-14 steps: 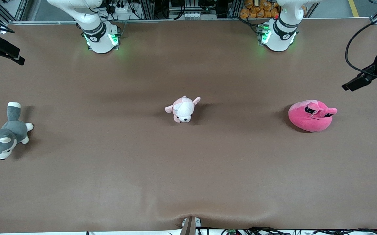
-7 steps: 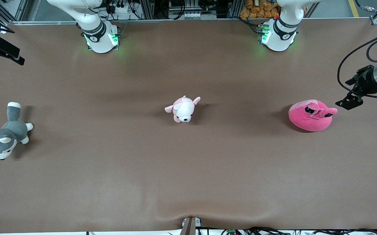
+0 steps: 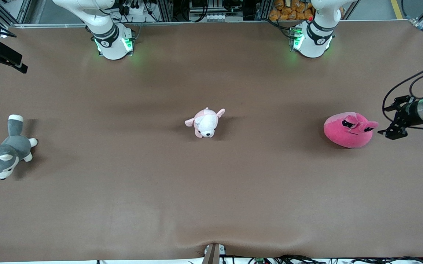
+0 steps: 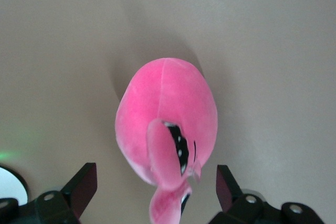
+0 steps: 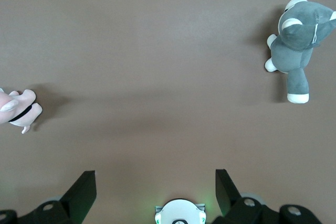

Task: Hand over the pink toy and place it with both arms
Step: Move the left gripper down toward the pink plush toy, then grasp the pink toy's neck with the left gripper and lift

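The pink toy (image 3: 348,130) lay lengthwise along the worktop (image 3: 211,190), eye stalks toward the wide-open left end effector (image 3: 390,132) beside it.

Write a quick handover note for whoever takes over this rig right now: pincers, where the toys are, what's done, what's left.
Left pincer: open, empty, beside the pink toy at the left arm's end of the table, lined up on it in the left wrist view.
Right pincer: open, empty, high over the table; the right arm waits.
Pink toy lies on the table, untouched. The puppy plush sits mid-table, the husky plush at the right arm's end.
Done: nothing yet.
Left: grasp, lift, handover to the right pincer, placing.
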Available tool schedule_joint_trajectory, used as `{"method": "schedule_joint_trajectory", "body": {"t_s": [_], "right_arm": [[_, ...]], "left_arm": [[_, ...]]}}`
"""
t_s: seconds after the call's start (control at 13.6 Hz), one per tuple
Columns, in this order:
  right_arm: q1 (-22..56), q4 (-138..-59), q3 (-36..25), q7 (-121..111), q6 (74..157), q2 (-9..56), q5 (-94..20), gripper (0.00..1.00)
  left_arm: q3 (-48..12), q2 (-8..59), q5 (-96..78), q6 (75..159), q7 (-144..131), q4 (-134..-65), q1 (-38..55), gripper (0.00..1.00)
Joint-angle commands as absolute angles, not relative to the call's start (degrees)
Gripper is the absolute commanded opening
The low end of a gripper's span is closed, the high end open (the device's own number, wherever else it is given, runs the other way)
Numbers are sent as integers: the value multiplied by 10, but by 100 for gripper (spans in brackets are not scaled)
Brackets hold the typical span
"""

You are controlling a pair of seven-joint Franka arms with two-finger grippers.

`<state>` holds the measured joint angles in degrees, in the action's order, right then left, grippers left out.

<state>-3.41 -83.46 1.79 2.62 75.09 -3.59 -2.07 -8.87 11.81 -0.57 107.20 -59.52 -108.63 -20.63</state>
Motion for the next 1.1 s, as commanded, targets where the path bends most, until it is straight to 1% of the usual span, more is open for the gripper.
{"method": "schedule_joint_trajectory", "body": {"t_s": [0.0, 0.15, 0.51, 0.66, 0.73, 1.03], "right_arm": [[-49, -824, 26, 24, 744, -32, -33, 100], [-49, -824, 26, 24, 744, -32, -33, 100], [-49, -824, 26, 24, 744, -32, -33, 100], [-49, -824, 26, 24, 744, -32, -33, 100], [-49, -824, 26, 24, 744, -32, -33, 100], [-48, -824, 26, 24, 744, -32, -33, 100]], "left_arm": [[-94, 138, -46, 1078, -605, -1078, -222, 100], [-94, 153, -61, 1091, -606, -1080, -224, 100], [-94, 170, -71, 1091, -606, -1081, -236, 100], [-94, 170, -82, 1086, -606, -1082, -237, 82], [-94, 171, -86, 1085, -602, -1084, -239, 68], [-96, 177, -88, 1085, -599, -1084, -243, 6]]}}
